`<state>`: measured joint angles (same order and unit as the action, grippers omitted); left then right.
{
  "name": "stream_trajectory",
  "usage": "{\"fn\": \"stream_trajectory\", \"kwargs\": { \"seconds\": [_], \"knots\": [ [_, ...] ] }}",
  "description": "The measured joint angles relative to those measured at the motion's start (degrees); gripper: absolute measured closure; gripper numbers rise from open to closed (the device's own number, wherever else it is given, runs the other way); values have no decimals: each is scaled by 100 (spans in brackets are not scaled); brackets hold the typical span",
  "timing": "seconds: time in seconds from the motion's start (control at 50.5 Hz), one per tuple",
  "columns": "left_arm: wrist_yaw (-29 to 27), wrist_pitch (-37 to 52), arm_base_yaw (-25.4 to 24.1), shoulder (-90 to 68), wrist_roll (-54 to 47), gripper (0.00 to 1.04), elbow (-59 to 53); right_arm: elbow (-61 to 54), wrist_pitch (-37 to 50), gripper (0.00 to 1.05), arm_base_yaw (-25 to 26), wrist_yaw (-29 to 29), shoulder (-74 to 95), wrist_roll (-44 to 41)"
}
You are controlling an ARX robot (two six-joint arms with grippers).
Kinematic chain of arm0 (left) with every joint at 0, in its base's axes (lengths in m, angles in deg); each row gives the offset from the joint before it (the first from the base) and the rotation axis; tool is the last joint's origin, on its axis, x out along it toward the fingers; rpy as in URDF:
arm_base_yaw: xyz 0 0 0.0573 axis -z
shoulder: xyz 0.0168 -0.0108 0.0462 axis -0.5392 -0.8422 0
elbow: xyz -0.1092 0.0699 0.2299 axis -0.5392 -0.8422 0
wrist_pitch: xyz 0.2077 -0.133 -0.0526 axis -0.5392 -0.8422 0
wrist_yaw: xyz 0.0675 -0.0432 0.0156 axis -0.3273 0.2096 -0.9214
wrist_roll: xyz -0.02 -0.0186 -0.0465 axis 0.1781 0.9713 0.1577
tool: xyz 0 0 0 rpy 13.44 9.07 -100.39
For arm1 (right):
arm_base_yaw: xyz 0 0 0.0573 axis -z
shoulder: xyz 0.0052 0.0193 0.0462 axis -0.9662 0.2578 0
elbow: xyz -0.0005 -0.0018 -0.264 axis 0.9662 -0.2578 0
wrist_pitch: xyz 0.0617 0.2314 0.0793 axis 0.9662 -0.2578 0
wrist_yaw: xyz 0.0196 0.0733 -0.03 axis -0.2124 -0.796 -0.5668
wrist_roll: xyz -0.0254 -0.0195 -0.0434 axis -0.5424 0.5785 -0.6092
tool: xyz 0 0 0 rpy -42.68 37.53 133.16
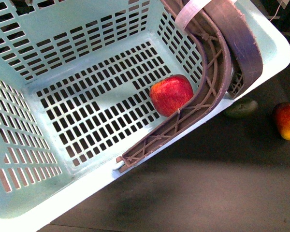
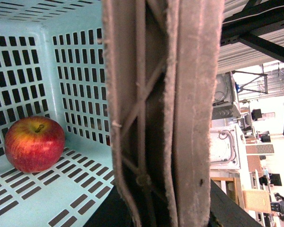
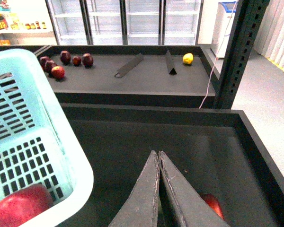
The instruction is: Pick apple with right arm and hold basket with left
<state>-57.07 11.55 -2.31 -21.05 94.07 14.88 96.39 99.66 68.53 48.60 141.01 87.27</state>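
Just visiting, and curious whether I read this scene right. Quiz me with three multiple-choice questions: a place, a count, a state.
1. Where is the apple? A) on the basket floor by the brown gripper finger; B) on the dark surface outside; C) in a gripper.
2. How many fruits lie outside the basket in the front view? A) none; B) two; C) four.
3. How does the right gripper stand? A) wide open; B) shut, empty; C) shut on the apple.
Answers: 1 A, it sits on the slotted floor; 2 B, a green fruit and a red-orange fruit; 3 B, no gap shows between its fingers.
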Motion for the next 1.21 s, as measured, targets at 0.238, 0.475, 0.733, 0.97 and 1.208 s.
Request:
{"fn": "stream_trajectory", "kwargs": {
  "seconds": [0.238,0.475,0.733,0.97,1.208],
  "knots": [
    [-2,0,0,0,0,87,0,-503,-350,103,546,-588,-835,-2],
    [-9,0,0,0,-13,87,0,-756,-778,103,632,-612,-1526,-2],
    [-2,0,0,0,-13,87,0,-1036,-977,103,634,-608,-2100,0],
    [-2,0,0,0,-15,87,0,-1036,-1674,103,634,-627,-2846,-4],
    [0,0,0,0,-13,87,0,-1036,-2155,103,634,-627,-3335,-4]
  ]
}}
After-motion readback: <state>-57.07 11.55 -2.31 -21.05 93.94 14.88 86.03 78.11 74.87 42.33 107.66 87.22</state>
